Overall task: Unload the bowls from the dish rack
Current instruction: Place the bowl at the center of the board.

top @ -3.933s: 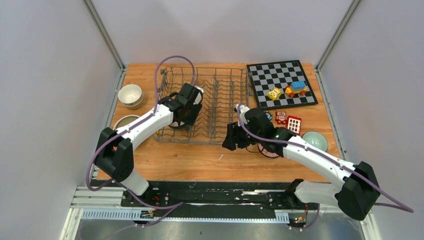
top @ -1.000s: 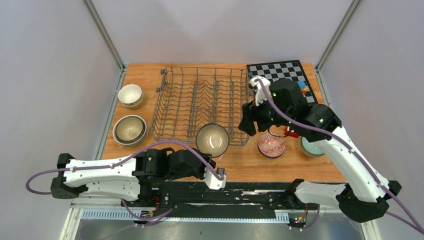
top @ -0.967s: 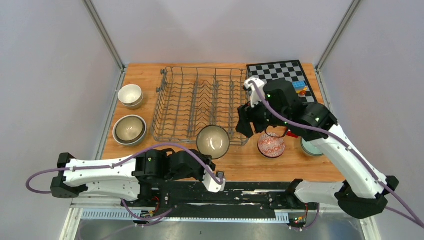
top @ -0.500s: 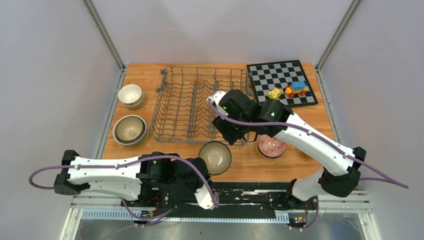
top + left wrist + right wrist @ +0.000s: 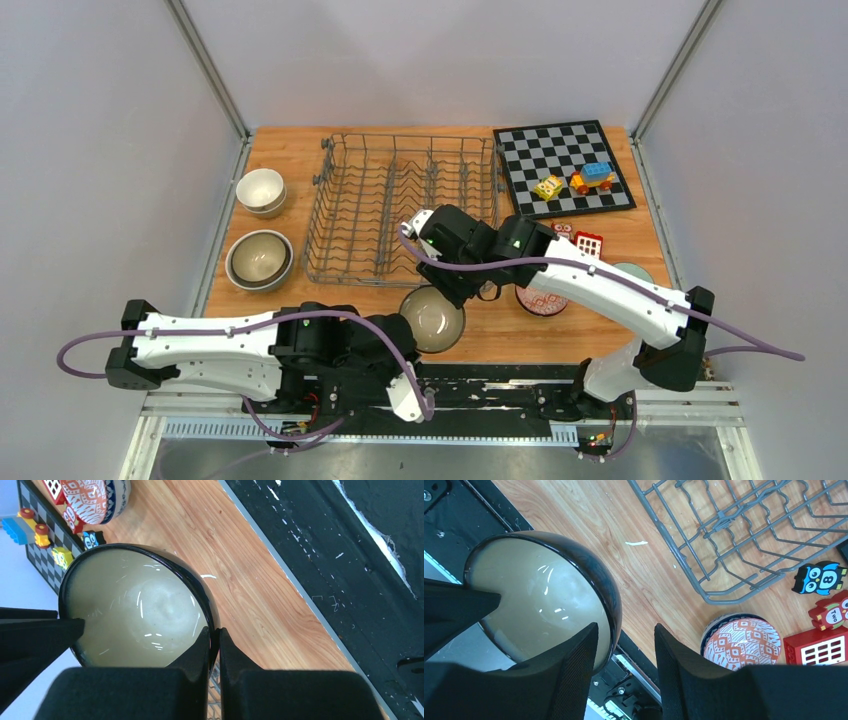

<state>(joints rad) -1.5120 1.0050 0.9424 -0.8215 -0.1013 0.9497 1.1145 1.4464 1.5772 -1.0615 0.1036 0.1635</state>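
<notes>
One black bowl (image 5: pixel 432 318) at the tabletop's (image 5: pixel 500 332) near edge: left hand (image 5: pixel 214 632) clamped on its rim, right hand (image 5: pixel 624 630) apart astride the far rim, dish rack (image 5: pixel 400 210) just behind.

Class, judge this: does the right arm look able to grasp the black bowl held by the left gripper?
Probably yes: the right gripper stands open right at the rim of the black bowl with nothing between, and the left gripper pinches another part of the rim.
</notes>
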